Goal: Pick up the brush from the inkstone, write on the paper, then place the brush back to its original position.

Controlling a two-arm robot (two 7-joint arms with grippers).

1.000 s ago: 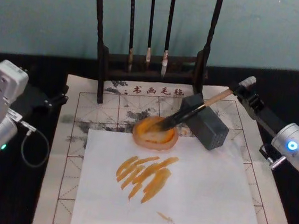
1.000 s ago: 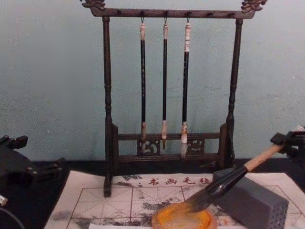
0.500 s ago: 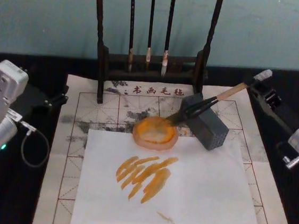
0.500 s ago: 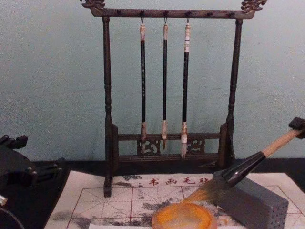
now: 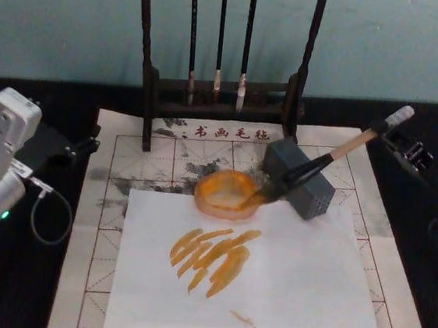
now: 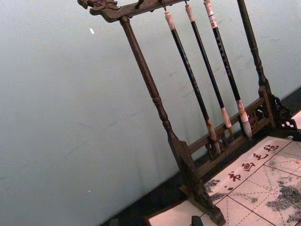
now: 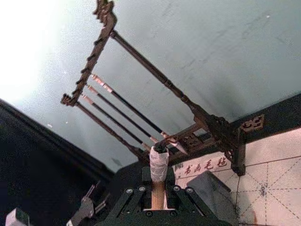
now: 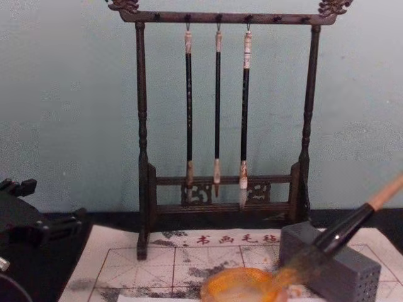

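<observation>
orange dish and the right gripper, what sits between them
Head view: the grey block sits between the orange dish and the right gripper, with the held brush slanting across it to the dish's rim.

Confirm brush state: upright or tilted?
Tilted. The brush slants: bristles down at the orange dish rim, shaft across the grey block, handle end raised in the right tool.

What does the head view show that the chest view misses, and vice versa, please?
The head view adds the white sheet with orange strokes and the right gripper clamped on the brush. The chest view adds the rack's top bar and the tops of the three thin brushes. Both share the brush slanting down to the orange dish, the grey block, and the parked left gripper at the left.
</observation>
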